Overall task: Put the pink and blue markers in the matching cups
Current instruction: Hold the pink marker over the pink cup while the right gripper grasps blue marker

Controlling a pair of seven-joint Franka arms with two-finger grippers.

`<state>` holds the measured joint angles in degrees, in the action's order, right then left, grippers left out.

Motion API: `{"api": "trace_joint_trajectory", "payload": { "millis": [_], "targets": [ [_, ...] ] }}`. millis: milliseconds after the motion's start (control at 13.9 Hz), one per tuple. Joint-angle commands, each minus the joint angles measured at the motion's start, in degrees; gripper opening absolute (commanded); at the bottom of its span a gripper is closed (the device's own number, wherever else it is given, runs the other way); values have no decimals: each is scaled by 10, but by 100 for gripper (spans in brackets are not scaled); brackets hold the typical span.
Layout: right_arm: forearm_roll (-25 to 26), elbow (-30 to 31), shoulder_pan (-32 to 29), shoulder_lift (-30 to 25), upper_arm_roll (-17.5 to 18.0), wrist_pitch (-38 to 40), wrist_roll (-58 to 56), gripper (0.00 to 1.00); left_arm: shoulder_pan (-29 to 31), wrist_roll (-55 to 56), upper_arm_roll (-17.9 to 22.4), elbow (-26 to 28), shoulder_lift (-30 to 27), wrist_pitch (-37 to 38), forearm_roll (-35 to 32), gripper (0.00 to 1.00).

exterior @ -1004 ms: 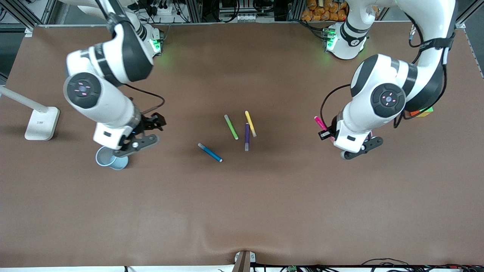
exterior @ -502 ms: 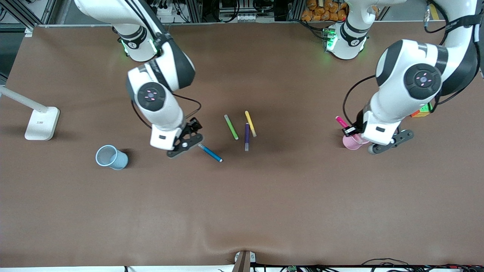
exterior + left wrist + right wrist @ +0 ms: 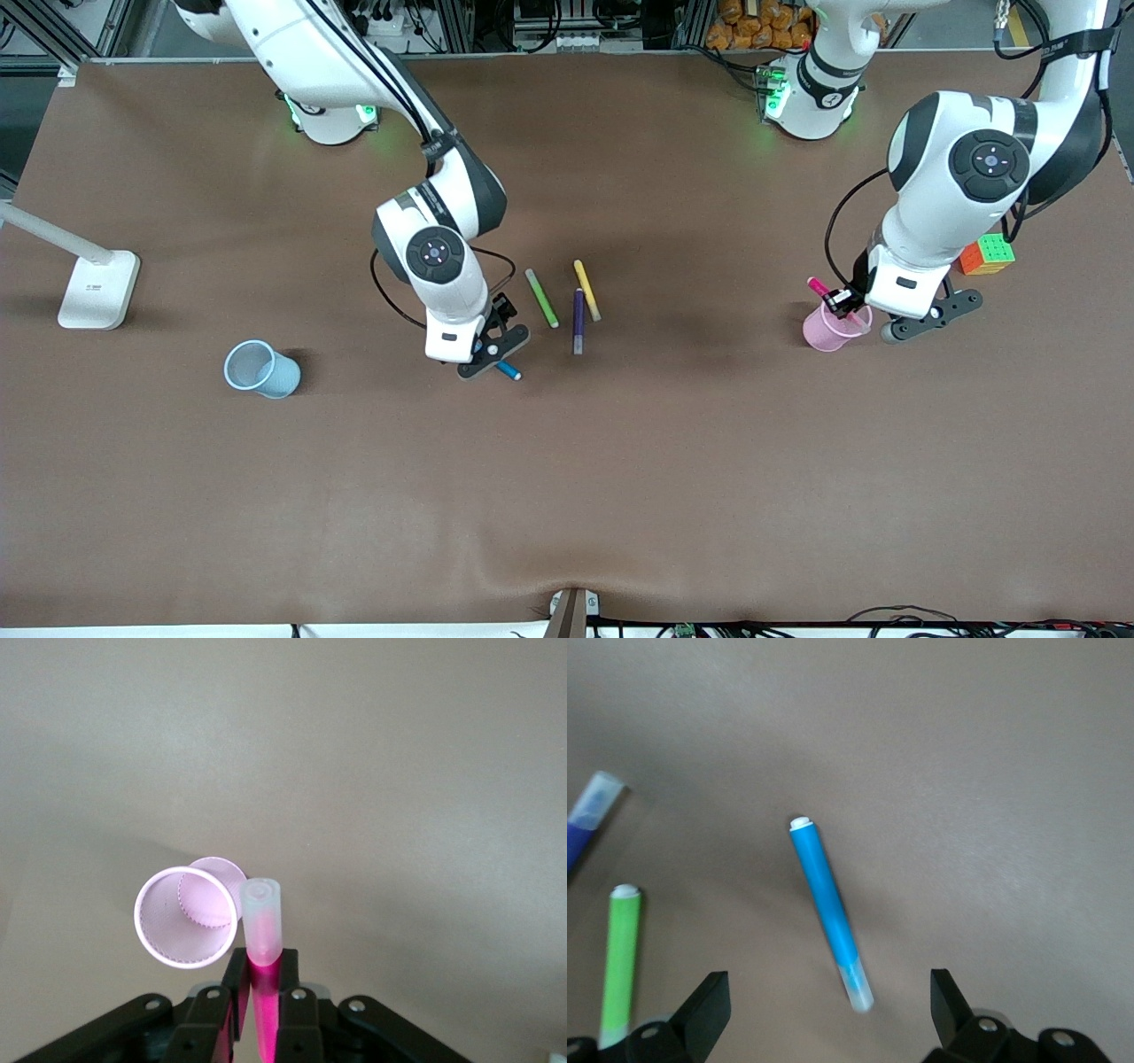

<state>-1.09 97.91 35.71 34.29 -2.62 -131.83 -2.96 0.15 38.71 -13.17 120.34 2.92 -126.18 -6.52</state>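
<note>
Overhead, from the front view, the right hand (image 3: 490,347) hangs directly over the blue marker (image 3: 507,369), which lies on the brown table (image 3: 567,496) with only its end showing past the hand. The light blue cup (image 3: 260,369) stands well apart, toward the right arm's end of the table. The left hand (image 3: 852,303) sits over the rim of the pink cup (image 3: 828,329), the pink marker (image 3: 819,287) sticking up out of its grip. A green pen (image 3: 541,299), yellow pen (image 3: 586,290) and purple pen (image 3: 578,321) lie near the table's middle, and a colour cube (image 3: 987,254) lies by the left arm.

Next, the left wrist view: the left hand (image 3: 262,1005) pinches the pink marker (image 3: 262,943) between its fingers, the capped end just beside the pink cup (image 3: 182,926), not inside it.

Lastly, the right wrist view: the right hand (image 3: 830,1005) is spread wide, with the blue marker (image 3: 828,904) lying between its fingertips (image 3: 709,1005), untouched.
</note>
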Motion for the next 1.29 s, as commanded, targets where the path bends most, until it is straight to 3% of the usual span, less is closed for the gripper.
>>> {"api": "trace_joint_trajectory", "payload": {
  "millis": [0, 215, 502, 789, 1075, 1219],
  "targets": [
    [-1, -6, 4, 22, -4, -25, 2, 100, 15, -4, -4, 52, -27, -51, -16, 0],
    [-1, -6, 5, 45, -5, -68, -6, 100, 30, -4, -5, 95, -40, -122, -56, 0],
    [-1, -3, 7, 58, -5, -81, -6, 100, 33, -4, -5, 107, -48, -136, -59, 0],
    [-1, -3, 13, 71, -4, -106, 2, 100, 69, -23, -5, 161, -46, -235, -78, 0],
    [-1, 18, 13, 72, -4, -137, 2, 100, 89, -33, -6, 175, -39, -267, -106, 0],
    [-1, 19, 14, 72, -4, -138, 2, 77, 91, -33, -6, 183, -37, -277, -106, 0]
  ]
}}
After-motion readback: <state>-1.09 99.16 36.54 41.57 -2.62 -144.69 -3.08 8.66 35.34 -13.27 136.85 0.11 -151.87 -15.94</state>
